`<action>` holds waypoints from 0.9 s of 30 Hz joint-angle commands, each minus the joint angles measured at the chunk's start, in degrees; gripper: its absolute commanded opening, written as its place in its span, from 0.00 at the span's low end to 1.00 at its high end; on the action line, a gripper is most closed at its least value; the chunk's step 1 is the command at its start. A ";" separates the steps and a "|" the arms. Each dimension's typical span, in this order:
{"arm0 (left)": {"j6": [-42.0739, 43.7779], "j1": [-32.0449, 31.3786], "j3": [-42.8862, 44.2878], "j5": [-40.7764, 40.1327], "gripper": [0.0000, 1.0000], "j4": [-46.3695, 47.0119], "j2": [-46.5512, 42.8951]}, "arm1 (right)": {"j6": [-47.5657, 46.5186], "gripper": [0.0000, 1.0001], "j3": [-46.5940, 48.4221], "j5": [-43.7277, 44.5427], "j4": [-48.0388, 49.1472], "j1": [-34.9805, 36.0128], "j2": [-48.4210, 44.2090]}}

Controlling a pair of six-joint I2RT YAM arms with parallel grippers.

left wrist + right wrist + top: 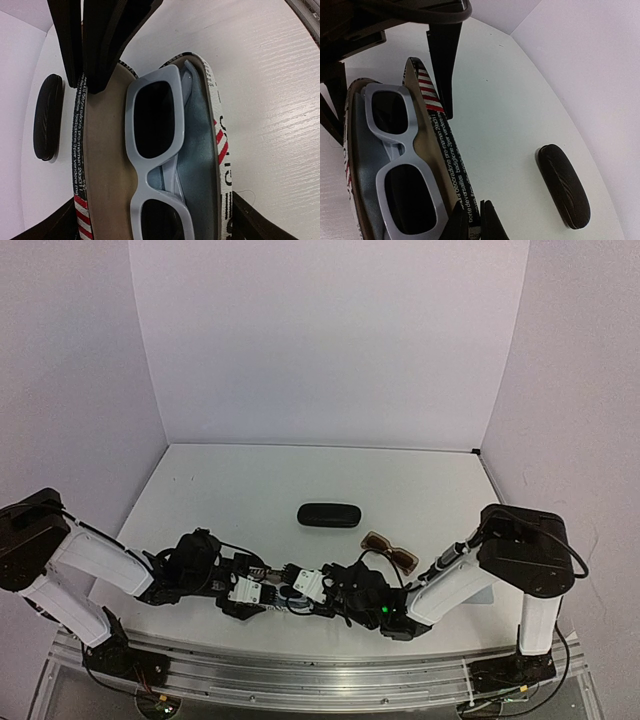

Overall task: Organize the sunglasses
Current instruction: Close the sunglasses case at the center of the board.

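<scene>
1. One end of the open striped glasses case [222, 140], near the front edge of the table [250, 490], is straddled by the widely spread fingers of the left gripper [152, 224]. Whether the case is pressed cannot be told.
2. The raised lid edge of this case is pinched by the right gripper [477, 220], which is clenched on it.
3. The white-framed sunglasses [150, 167] are laid inside the case, dark lenses facing up.
4. Farther back, to the right, the brown-framed sunglasses [390, 551] are seen on the table beside the right arm.
5. Beyond them, a closed black glasses case [328, 514] is set apart.
</scene>
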 commanded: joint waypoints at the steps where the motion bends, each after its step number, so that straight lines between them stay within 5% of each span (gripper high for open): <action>1: 2.33 -0.70 -1.99 0.05 0.86 -0.27 -0.69 | 1.92 0.06 -0.88 -0.27 -0.18 -0.32 -2.51; 14: 2.57 -0.70 -1.77 0.17 0.81 -2.77 -1.32 | 12.08 0.42 1.54 -11.81 -13.09 -0.17 -10.93; 27: 4.73 -0.70 -3.64 0.01 0.52 -2.58 -2.18 | 20.46 0.65 -0.23 -17.32 -20.42 2.54 -19.25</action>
